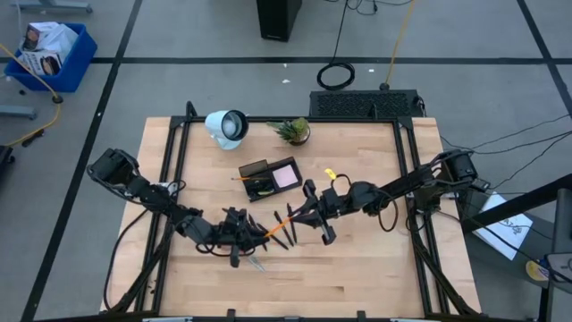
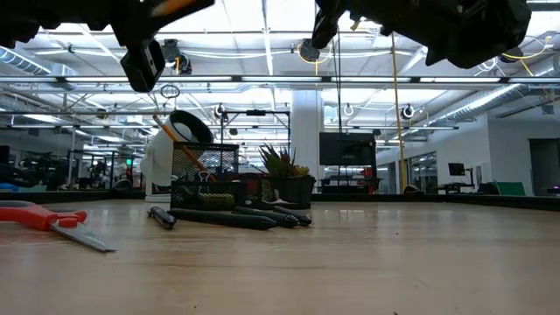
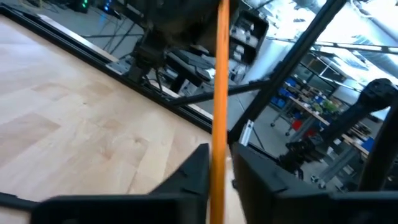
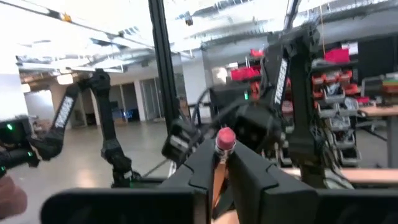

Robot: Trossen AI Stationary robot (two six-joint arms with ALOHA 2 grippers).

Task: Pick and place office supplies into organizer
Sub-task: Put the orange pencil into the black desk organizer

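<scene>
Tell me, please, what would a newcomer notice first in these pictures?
Mid-table, both grippers meet on one orange pencil: the left gripper and the right gripper each pinch an end, above the wood. Behind them sits the black organizer, and red scissors lie flat below the left gripper.

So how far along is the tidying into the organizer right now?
Partly done. The organizer already holds a pink sticky-note pad and what looks like a pencil. In hand: an orange pencil sits between the left gripper and right gripper, apparently mid-handover above the table. Left: the red-handled scissors and dark pens lie on the table.
</scene>
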